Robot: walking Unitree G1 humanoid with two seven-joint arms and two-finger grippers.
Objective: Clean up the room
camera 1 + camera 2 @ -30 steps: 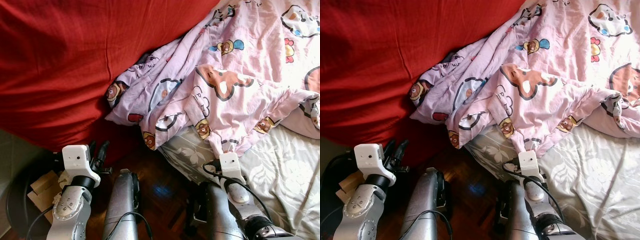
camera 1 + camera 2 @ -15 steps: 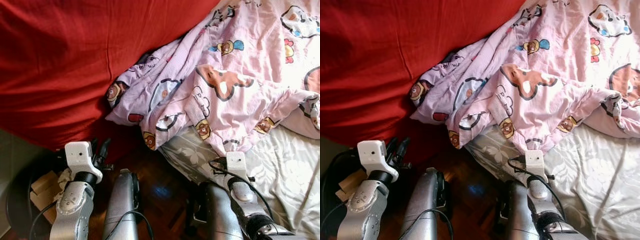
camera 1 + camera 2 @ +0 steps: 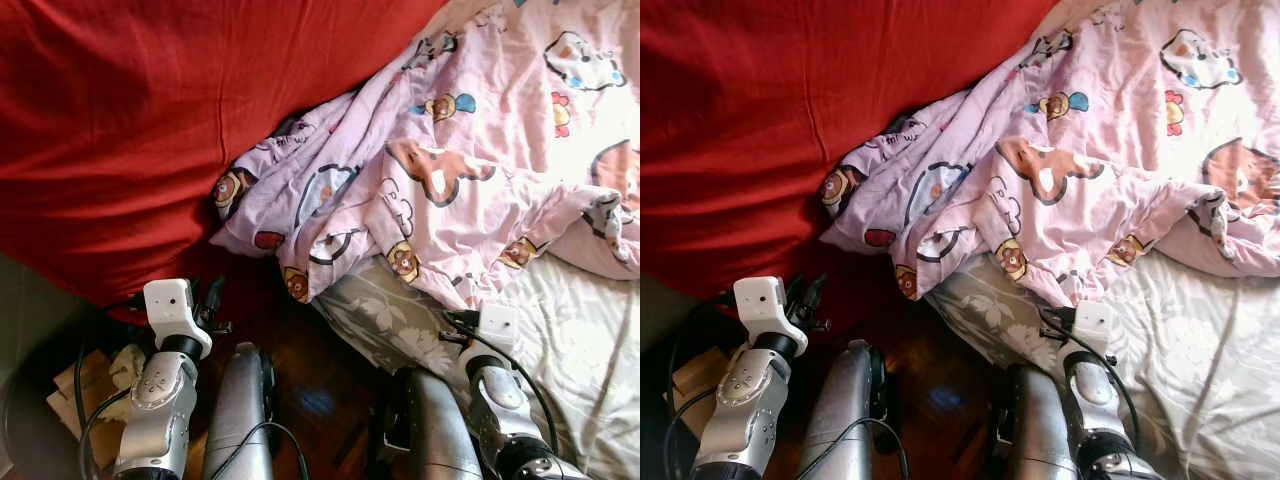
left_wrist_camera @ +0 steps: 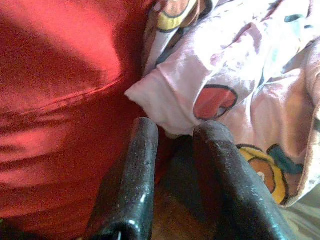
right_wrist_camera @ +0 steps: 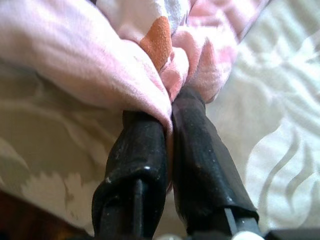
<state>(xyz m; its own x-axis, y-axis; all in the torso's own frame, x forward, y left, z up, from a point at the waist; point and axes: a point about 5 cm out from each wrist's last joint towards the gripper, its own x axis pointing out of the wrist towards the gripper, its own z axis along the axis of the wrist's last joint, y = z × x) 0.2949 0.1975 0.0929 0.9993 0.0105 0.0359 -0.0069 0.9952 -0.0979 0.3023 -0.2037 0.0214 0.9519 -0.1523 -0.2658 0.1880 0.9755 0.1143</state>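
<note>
pink duvet [image 3: 470, 150] cut off at edge

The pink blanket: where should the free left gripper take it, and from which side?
Probably the folded corner of the pink blanket that hangs beside the red cushion. The open left gripper already faces it from below; the right gripper pinches another edge.
</note>
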